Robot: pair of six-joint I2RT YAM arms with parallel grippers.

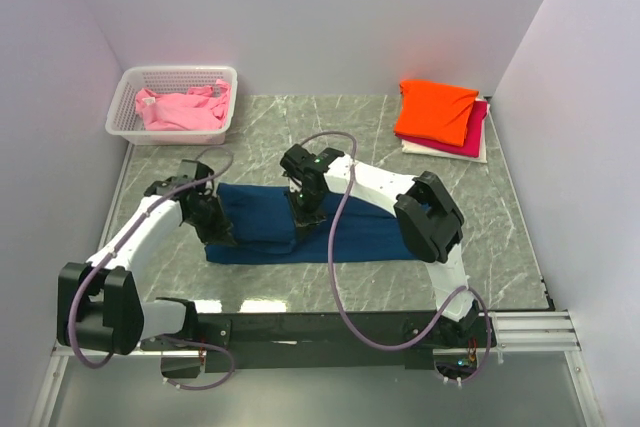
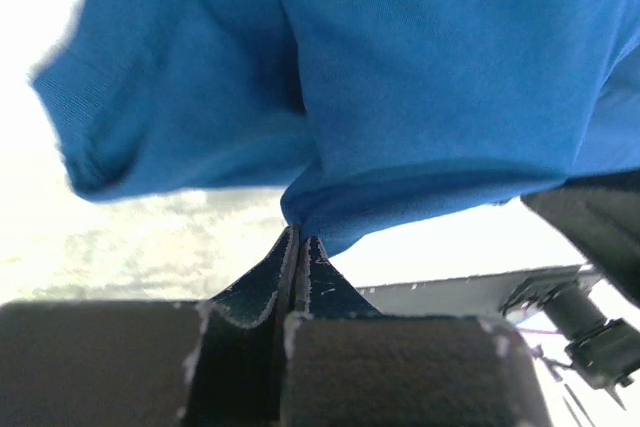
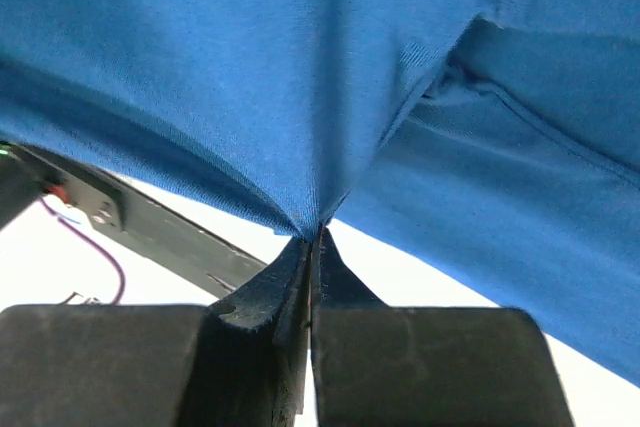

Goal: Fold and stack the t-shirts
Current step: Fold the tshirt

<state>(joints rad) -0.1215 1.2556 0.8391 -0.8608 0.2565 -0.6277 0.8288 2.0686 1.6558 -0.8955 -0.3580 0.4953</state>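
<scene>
On the marble desk (image 1: pixel 300 132), the left fingers (image 2: pixel 262 292) and right fingers (image 3: pixel 280 287) each pinched the navy tee (image 1: pixel 365 232), lying part-folded near the arms, while farther back an orange tee (image 1: pixel 435 110) topped the finished stack (image 1: pixel 478 139) and a pink tee (image 1: pixel 180 110) waited unfolded in the basket (image 1: pixel 122 119).

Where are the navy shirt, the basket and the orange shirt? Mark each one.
navy shirt (image 1: pixel 372 233), top view, its flat right part.
basket (image 1: pixel 181 70), top view, its far rim.
orange shirt (image 1: pixel 437 109), top view, middle of its top face.
</scene>
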